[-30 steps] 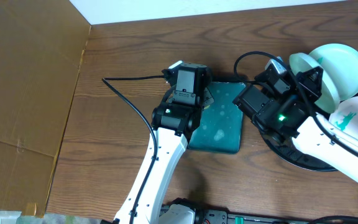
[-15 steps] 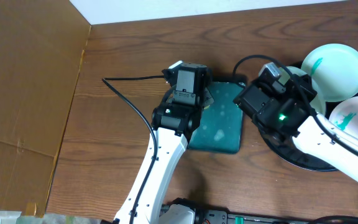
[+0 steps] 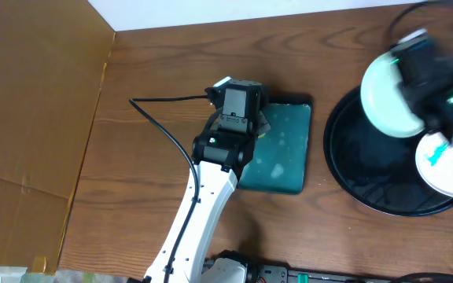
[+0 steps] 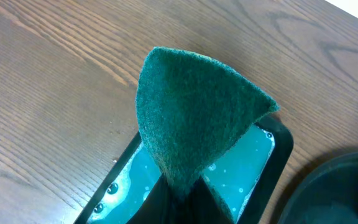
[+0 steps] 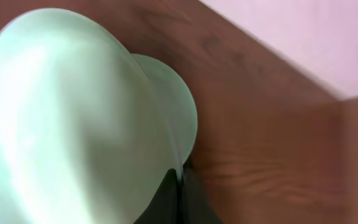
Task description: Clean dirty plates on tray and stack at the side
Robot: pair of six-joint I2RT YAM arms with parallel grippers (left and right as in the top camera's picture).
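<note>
Overhead, my left jaws are clenching a green scouring pad (image 3: 263, 123), and the small teal tray (image 3: 285, 169) is lying directly under them. My right jaws are showing blurred, and they are gripping a white plate (image 3: 388, 102) by its rim. The plate is hanging on the side toward my left jaws, over the edge of the round black tray (image 3: 360, 173). A second plate (image 3: 451, 169), bearing a turquoise smear (image 3: 439, 152), is lying on that tray just beside the right jaws.

At my left wrist, the pad (image 4: 197, 124) is rising in a folded cone from the closed jaws. The wet teal tray (image 4: 253, 162) is sitting beneath them, and the black tray's rim (image 4: 328, 180) is near.

At my right wrist, the jaws are pinching the plate's (image 5: 61, 124) edge above the desk (image 5: 260, 137). A second pale round edge (image 5: 182, 118) is showing behind the plate, and I cannot tell whether it is another plate.

I am judging this to be the scrubbing step for the lifted plate, with no side stack showing yet. The next move is calling for the plate's face to be brought against the pad, probably over the teal tray, with a firm hold on the rim against the pad's push
</note>
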